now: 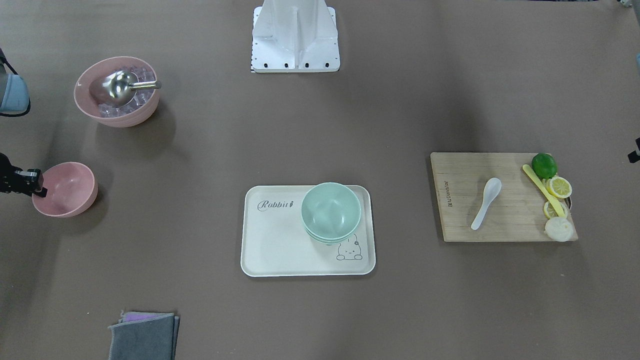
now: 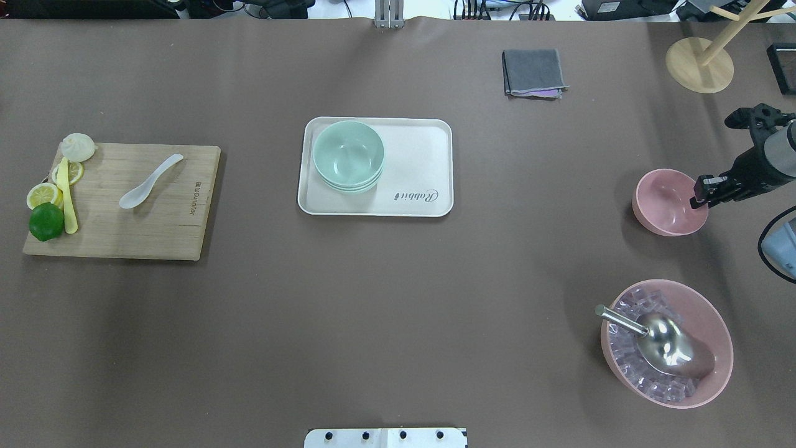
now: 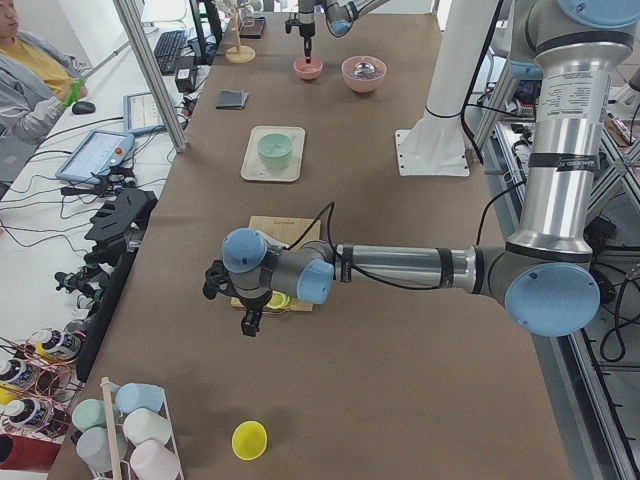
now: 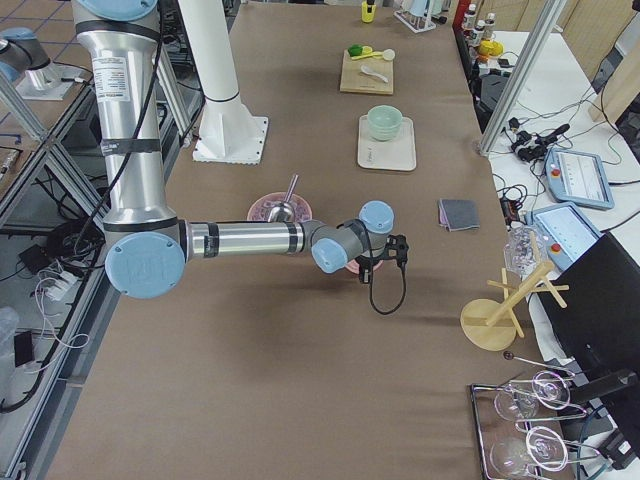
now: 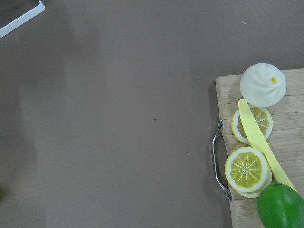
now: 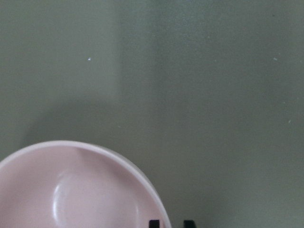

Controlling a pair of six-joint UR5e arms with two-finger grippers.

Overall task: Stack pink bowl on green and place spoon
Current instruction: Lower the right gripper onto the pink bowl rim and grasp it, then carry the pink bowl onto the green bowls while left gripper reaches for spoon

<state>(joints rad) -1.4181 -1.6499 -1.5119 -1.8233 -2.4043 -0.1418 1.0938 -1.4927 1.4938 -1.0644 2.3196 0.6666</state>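
Observation:
A small pink bowl (image 2: 665, 202) stands on the table at the robot's right, also in the front view (image 1: 67, 187) and the right wrist view (image 6: 71, 190). My right gripper (image 2: 699, 200) is at its right rim, with one finger inside and one outside, closing on the rim. Stacked green bowls (image 2: 348, 155) sit in the left half of a cream tray (image 2: 423, 149). A white spoon (image 2: 149, 183) lies on a wooden cutting board (image 2: 155, 230) at the left. My left gripper (image 3: 247, 322) hangs beyond the board's end; I cannot tell whether it is open.
A larger pink bowl (image 2: 721, 330) with ice cubes and a metal scoop (image 2: 662, 339) stands near the right arm. A lime (image 2: 46, 222), lemon slices, a yellow knife and a white bun share the board. A folded grey cloth (image 2: 535, 73) and a wooden stand (image 2: 699, 65) are at the far right.

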